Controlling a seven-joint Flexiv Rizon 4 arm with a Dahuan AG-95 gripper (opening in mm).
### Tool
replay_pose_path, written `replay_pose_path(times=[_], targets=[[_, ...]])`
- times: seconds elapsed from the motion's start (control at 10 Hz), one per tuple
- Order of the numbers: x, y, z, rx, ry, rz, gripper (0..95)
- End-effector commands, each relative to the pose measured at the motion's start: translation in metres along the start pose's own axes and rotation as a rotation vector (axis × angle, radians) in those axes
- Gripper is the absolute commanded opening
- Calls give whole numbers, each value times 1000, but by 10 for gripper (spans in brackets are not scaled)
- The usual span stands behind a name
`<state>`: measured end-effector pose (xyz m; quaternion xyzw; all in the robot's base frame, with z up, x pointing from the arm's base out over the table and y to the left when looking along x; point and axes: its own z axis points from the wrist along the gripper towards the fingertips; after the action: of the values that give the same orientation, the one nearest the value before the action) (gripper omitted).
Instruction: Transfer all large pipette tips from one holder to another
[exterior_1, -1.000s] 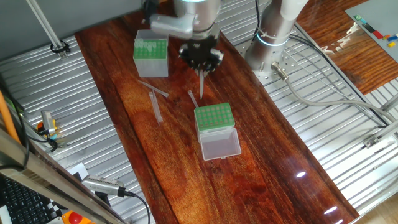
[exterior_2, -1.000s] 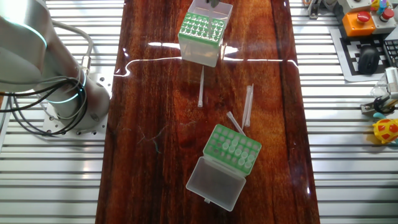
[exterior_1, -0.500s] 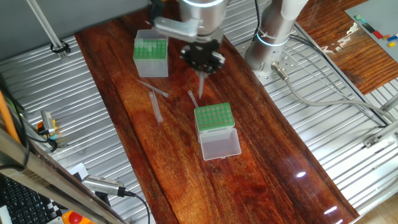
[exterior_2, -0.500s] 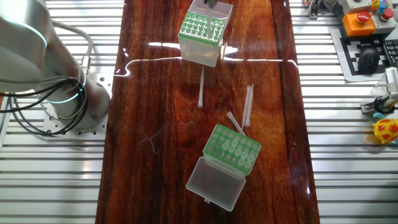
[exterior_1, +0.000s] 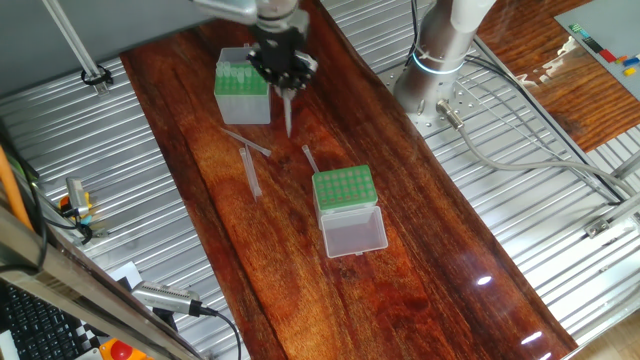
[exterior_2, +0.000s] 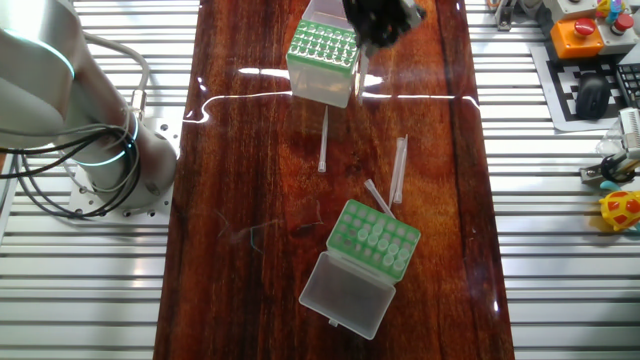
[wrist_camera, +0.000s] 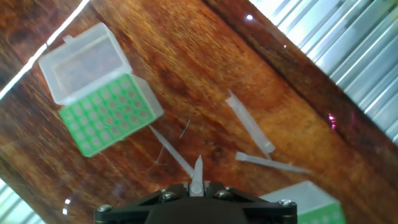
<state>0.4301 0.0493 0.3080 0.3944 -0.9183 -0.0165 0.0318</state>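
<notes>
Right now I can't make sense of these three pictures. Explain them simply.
A robot arm works at a wooden table. Two pictures come from fixed cameras on different sides; the third looks along the gripper from a camera on the hand. The gripper holds one pipette tip pointing down, beside the taller translucent box. The low green rack lies with its clear lid open. Four loose tips lie on the wood between the rack and the box.

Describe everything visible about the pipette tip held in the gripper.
The pipette tip is a thin, pale translucent plastic tube tapering to a point. It hangs roughly upright, narrow end down, its wide end pinched in the gripper. It is above the wooden table, beside the taller translucent box, touching nothing else.
</notes>
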Motion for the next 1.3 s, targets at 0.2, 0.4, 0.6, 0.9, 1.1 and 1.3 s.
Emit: replay_pose_path(times=[0.2,0.4,0.6,0.9,1.1,1.3], targets=[[-4,10,0,15,3,228,0],[16,-23,-6,8,4,182,0],[67,-98,-15,6,6,17,0],[92,-116,-17,-1,21,-52,0],[92,-116,-17,8,17,38,190],[92,-116,-17,11,11,189,190]])
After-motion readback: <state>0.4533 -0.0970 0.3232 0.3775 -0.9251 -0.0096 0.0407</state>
